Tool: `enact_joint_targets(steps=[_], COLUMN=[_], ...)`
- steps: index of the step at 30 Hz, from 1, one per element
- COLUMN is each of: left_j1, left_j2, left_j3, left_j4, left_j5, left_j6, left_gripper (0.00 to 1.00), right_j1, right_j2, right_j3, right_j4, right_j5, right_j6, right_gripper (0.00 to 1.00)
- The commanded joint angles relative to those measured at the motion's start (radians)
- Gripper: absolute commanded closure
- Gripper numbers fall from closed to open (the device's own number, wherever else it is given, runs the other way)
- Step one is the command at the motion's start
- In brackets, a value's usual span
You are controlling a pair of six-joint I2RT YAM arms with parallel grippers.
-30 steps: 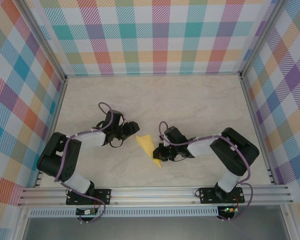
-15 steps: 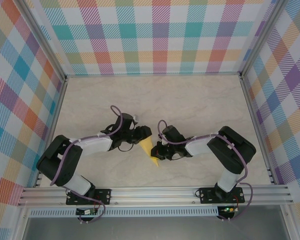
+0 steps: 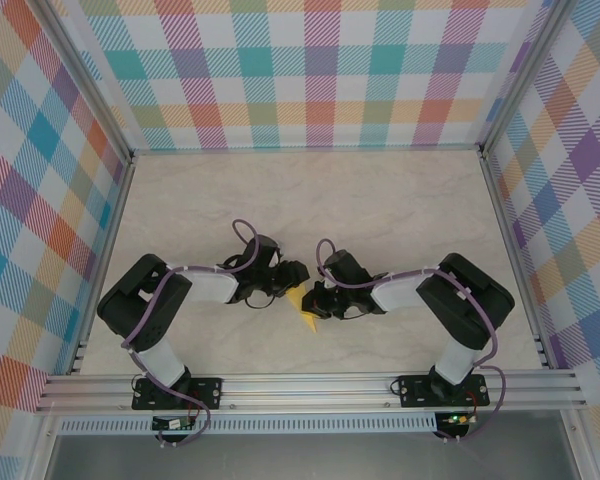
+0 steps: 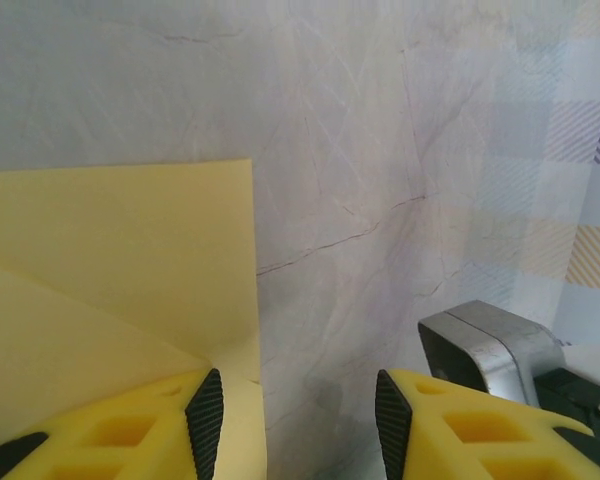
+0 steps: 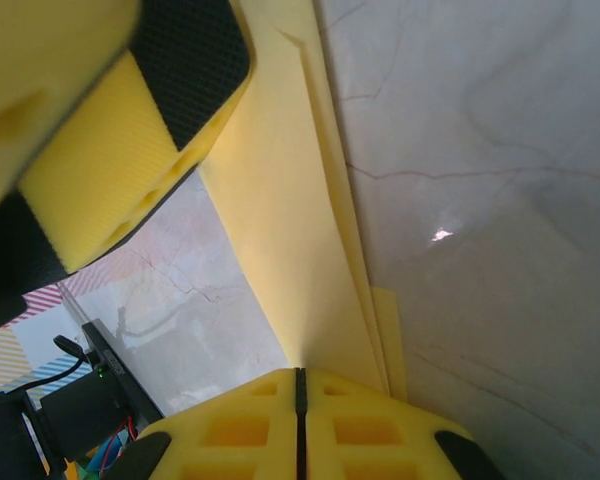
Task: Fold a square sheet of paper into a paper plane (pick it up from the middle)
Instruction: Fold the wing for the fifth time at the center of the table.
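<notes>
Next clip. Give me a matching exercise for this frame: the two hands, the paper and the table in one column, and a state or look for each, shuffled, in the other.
Column one:
1. left hand
2. right hand
3. yellow paper
4. table

Column two:
A. pale, marbled surface
B. folded, between the two hands
C. fingers apart, bare table in the gap
D. closed on the paper's edge

Pairs: 1-C, 2-D, 3-B, 4-A
</notes>
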Motion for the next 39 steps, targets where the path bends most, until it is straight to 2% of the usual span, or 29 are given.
enact_joint_targets(steps=[1,7,14,24,31,39], left_j1=[-0.007,-0.007,-0.007,-0.004,-0.002,-0.002], left_j2=[0.048,0.038,0.019,0.026,0.026,0.019], left_j3=[-0.054,-0.060,-0.059,-0.061,-0.061,-0.046], left_j4=[-0.031,-0.047,-0.079,-0.087,-0.086,-0.098], left_j5=[-0.055,-0.062,-0.089,-0.098,-0.097,-0.089], left_j6=[-0.006,0.000,-0.003,-0.016,-0.016,-0.001], left_gripper=[0.54,0.54,0.54,0.54,0.54,0.54], right_j1=[0.002,0.011,0.024,0.056,0.063,0.063], right_j2=[-0.037,0.022,0.041,-0.055,-0.094,-0.167], right_j3=[0.035,0.061,-0.032,-0.119,-0.198,-0.214], right_j4=[-0.030,-0.036,-0.019,-0.074,-0.082,-0.144], right_j5=[-0.012,-0.056,-0.073,-0.098,-0.079,-0.053], right_j6=[-0.042,-0.058,-0.059,-0.124,-0.116,-0.127], right_gripper=[0.91,0.90,0.90,0.90,0.90,0.90])
